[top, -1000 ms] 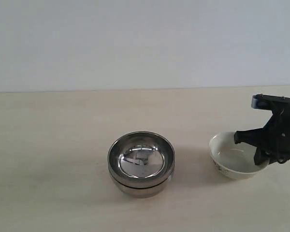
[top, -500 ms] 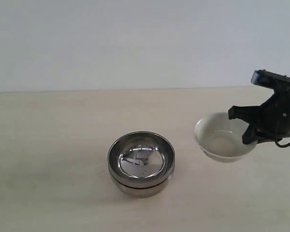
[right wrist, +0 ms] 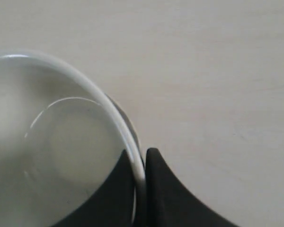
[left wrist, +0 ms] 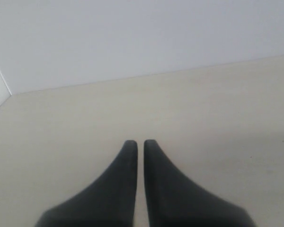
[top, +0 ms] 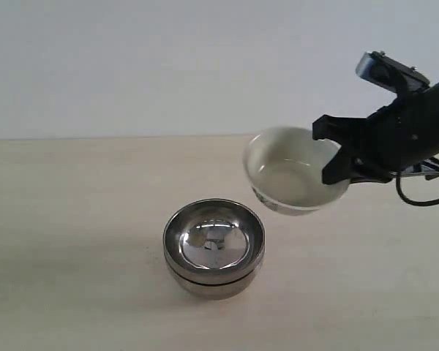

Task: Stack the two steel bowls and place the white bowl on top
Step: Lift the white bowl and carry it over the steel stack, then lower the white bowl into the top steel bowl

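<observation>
My right gripper (right wrist: 141,157) pinches the rim of the white bowl (top: 289,179), in the air near the 2 stacked steel bowls (top: 214,245); next I must center it above them and lower.

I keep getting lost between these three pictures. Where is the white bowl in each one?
Exterior view: white bowl held in the air, right of the steel bowls.
Left wrist view: not in it; only the left gripper and table.
Right wrist view: close up, rim between the gripper's fingers.
Shared landmark: the right gripper pinching the bowl's rim, in the exterior and right wrist views.
</observation>
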{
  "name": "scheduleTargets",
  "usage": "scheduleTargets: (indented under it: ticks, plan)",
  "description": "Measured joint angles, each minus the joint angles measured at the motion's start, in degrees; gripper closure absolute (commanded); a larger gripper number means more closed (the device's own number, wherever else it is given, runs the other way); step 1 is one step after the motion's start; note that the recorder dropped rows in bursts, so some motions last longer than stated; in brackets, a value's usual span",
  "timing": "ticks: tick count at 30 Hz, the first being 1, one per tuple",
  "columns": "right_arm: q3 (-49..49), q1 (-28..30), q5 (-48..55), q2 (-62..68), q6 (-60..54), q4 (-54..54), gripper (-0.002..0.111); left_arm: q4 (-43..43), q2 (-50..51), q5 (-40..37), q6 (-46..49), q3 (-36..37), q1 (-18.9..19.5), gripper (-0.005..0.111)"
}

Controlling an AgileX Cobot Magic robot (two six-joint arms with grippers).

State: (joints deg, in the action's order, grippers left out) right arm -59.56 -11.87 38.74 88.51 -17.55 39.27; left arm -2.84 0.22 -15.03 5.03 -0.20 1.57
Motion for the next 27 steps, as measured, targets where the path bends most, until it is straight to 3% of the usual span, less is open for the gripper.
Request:
scheduleTargets:
  ticks: [11,27]
  plan:
    - [0.0,-11.7,-4.29,0.12,0.49,3.61,0.108,0.0,0.0,0.0,0.0,0.0,0.0,0.103]
    - [0.0,-16.08,-7.15,7.04,1.69,4.5,0.108,0.0,0.0,0.0,0.0,0.0,0.0,0.103]
